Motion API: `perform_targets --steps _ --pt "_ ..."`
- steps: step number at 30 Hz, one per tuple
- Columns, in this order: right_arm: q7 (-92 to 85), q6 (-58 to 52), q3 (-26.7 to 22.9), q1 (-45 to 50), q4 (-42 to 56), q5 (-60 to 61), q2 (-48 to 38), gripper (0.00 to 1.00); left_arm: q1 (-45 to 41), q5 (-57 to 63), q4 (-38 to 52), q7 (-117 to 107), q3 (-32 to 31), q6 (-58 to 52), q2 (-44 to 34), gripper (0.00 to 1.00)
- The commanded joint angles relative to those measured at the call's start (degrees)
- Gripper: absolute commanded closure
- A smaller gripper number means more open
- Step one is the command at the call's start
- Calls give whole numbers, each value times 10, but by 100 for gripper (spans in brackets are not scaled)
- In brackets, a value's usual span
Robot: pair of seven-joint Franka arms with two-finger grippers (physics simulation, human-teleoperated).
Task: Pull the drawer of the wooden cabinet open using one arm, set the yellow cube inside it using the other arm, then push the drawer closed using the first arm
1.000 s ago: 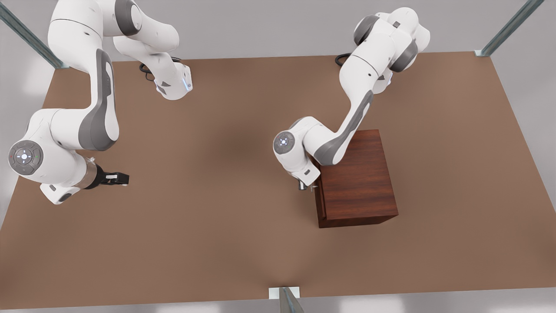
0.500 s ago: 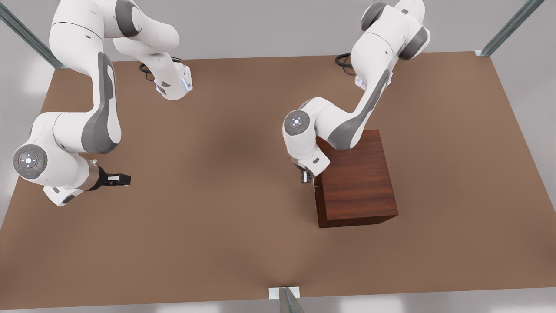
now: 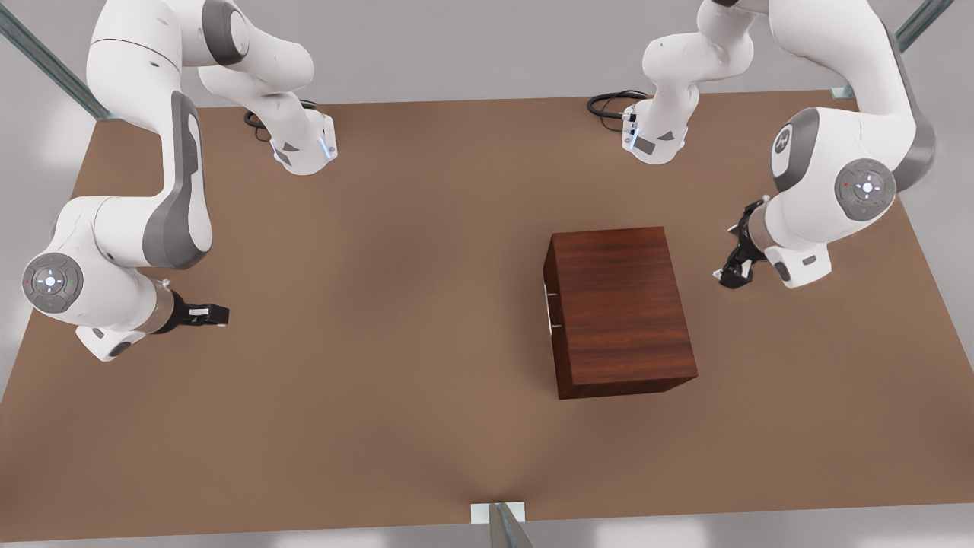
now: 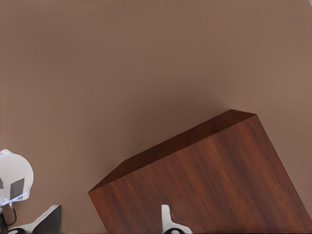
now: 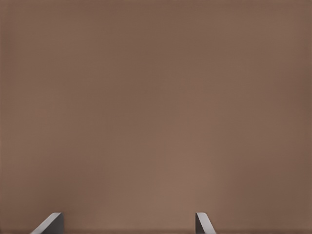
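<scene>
The wooden cabinet (image 3: 620, 308) stands on the table toward the front view's right, and its top also shows in the left wrist view (image 4: 209, 185). Its drawer is shut flush, with the thin silver handle (image 3: 549, 308) on the side facing the front view's left. The yellow cube is out of view. My left gripper (image 3: 734, 268) hangs open beside the cabinet on the front view's right, apart from it; one fingertip shows over the cabinet top, the other over bare table. My right gripper (image 3: 213, 313) waits open at the front view's far left, over bare table (image 5: 127, 223).
The brown table (image 3: 396, 396) stretches wide between the two arms. Both arm bases (image 3: 304, 148) (image 3: 654, 137) sit along the far edge, with a black cable (image 3: 609, 103) by each. Metal frame posts (image 3: 502, 525) stand at the table's edges.
The left arm has lifted away from the drawer's handle side and swung across to the other side of the cabinet. The drawer front, slightly proud a second ago, now sits flush. The right arm barely moved.
</scene>
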Motion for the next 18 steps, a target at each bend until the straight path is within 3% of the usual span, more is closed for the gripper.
perform_targets --steps 1,3,5,7,9,18 --pt "-1 0 0 0 0 0 -1 0 -3 0 -20 723 -1 80 -17 0" --pt "-1 0 0 0 0 0 -1 0 -7 3 38 723 -1 39 8 0" --pt "-1 0 0 0 0 0 -1 0 -6 1 150 723 -1 -11 85 0" --pt "-1 0 0 0 0 0 -1 0 0 1 148 732 4 -10 89 0" --pt "-1 0 0 0 0 0 -1 0 -42 -3 132 763 54 1 82 0" --pt "-1 0 0 0 0 0 -1 0 -74 -4 137 759 79 7 89 0"
